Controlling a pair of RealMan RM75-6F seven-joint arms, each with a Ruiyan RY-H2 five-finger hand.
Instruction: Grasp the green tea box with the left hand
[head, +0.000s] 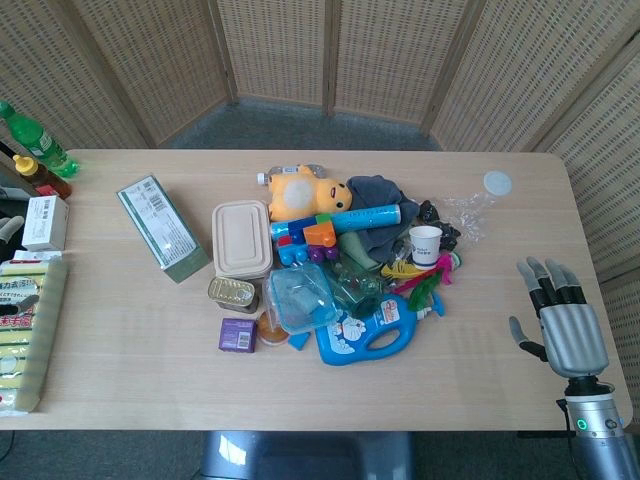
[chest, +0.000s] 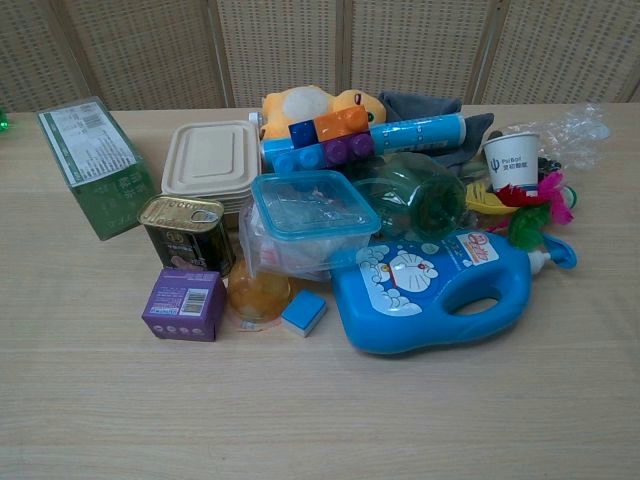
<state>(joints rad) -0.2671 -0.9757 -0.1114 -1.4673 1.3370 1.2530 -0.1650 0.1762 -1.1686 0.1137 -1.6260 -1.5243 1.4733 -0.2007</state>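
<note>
The green tea box (head: 162, 227) lies on its side on the left half of the table, long and narrow with a white label on top. In the chest view the green tea box (chest: 96, 164) sits at the far left, beside a beige lidded container (chest: 211, 160). My right hand (head: 562, 318) hovers above the table near its right edge with fingers extended and apart, holding nothing. My left hand is partly visible at the left edge of the head view.
A pile fills the table's middle: beige container (head: 241, 238), tin can (head: 233, 293), purple box (head: 237, 334), clear tub (head: 300, 297), blue detergent jug (head: 375, 330), plush toy (head: 303, 192), paper cup (head: 425, 243). Bottles (head: 30, 150), a white box (head: 45, 222) and sponges (head: 28, 330) line the left edge.
</note>
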